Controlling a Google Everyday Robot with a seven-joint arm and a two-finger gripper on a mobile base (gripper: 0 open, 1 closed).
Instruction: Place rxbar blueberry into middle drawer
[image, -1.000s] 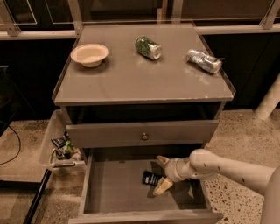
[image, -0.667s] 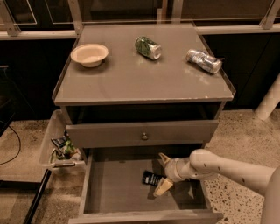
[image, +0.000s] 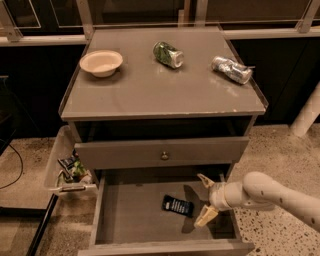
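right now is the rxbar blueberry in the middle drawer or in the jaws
In: the rxbar blueberry lies flat on the middle drawer floor; the gripper hangs beside it, jaws open, apart.

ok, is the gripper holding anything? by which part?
Nothing. The gripper hangs open in the middle drawer; the rxbar blueberry lies free on its floor.
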